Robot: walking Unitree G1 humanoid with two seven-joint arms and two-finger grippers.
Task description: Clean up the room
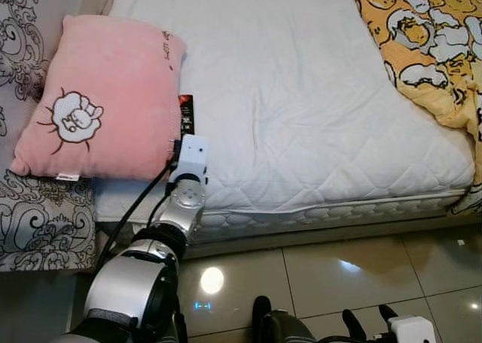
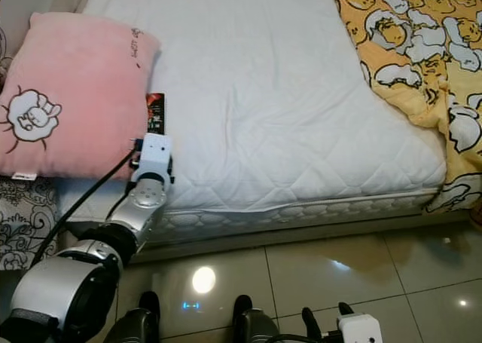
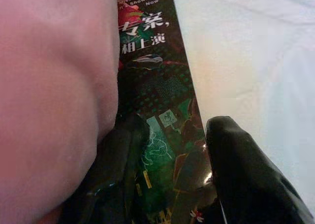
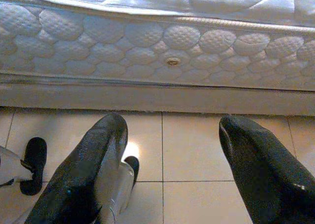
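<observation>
Left end effector (image 3: 170, 150) straddles dark booklet (image 3: 162, 86), fingers apart.

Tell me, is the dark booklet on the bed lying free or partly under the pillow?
Partly under: the pink pillow covers one long edge of the booklet.

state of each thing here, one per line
pink pillow: lying flat at the mattress's left edge, overlapping the booklet's side
dark printed booklet: flat on the mattress, partly under the pillow
left gripper: jaws open, straddling the booklet's near end
right gripper: jaws open, empty, low over the floor tiles
yellow blanket: rumpled, draped over the mattress's right side
white mattress: uncovered, quilted top bare
</observation>
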